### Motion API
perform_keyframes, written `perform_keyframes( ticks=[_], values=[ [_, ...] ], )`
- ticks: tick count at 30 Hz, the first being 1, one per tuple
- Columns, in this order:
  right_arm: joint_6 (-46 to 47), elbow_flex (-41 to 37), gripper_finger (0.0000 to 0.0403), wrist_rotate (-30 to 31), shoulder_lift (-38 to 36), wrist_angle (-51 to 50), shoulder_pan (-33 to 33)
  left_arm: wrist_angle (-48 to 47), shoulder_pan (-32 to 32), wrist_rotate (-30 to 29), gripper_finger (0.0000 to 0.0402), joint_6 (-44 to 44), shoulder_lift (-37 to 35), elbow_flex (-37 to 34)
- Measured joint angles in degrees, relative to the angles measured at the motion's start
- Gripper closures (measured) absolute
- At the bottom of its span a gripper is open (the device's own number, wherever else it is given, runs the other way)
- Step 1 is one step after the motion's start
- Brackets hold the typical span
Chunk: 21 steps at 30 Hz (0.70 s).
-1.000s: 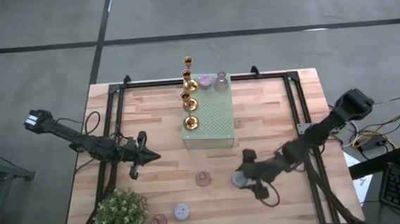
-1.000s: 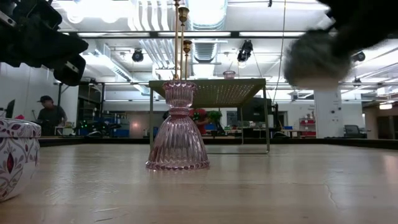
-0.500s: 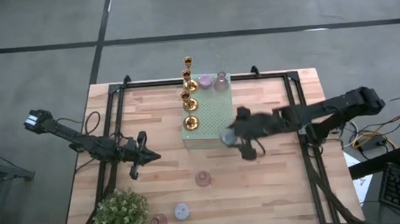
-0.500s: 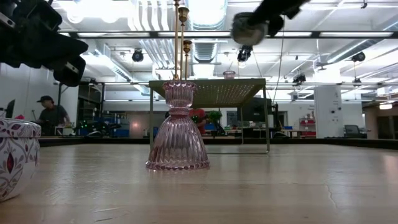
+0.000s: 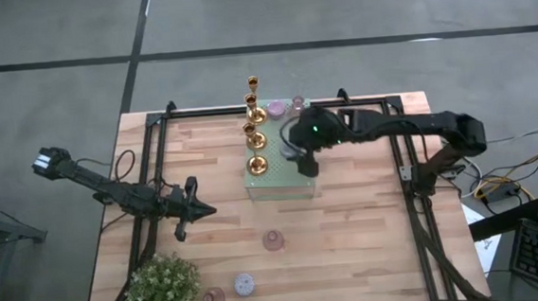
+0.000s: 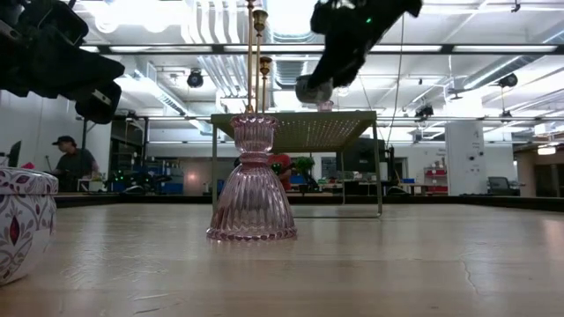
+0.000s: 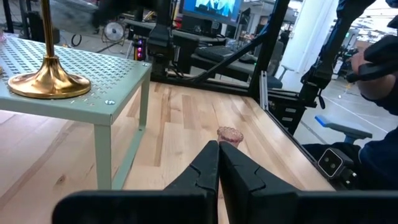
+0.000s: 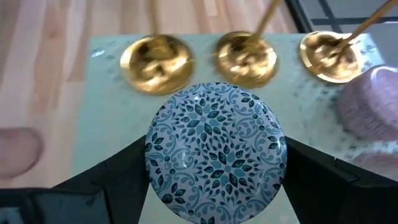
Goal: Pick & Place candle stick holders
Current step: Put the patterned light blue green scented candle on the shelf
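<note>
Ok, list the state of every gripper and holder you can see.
Right gripper: above the green stand, holding the blue-patterned holder.
Left gripper: shut, empty, above the table.
Gold candlesticks: upright on the stand.
Pink ribbed holder: upright on the table.

Right pincer [image 5: 305, 157] spread wide, arm extended — left pincer [image 5: 207, 210] shut.

The wooden counter [image 5: 368, 210] carries a green perforated stand [image 5: 283, 173] toward twelve o'clock. A pink holder [image 5: 273, 239] stands near centre. At seven o'clock sit a potted plant [image 5: 162, 289] and, apparently, two small holders [image 5: 229, 291].
</note>
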Motion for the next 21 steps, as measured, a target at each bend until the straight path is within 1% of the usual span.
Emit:
perform_keyframes(
  ticks=[12,21],
  values=[
    [-2.98,3.78,0.0103,-2.48,8.25,2.32,-5.67,-0.38,0.0,0.0,0.0387,0.01,0.02,0.0],
    [-3.51,5.12,0.0099,-3.61,10.08,5.39,-8.73,-0.39,0.0,0.0,0.0388,0.0,0.02,0.0]
  ],
)
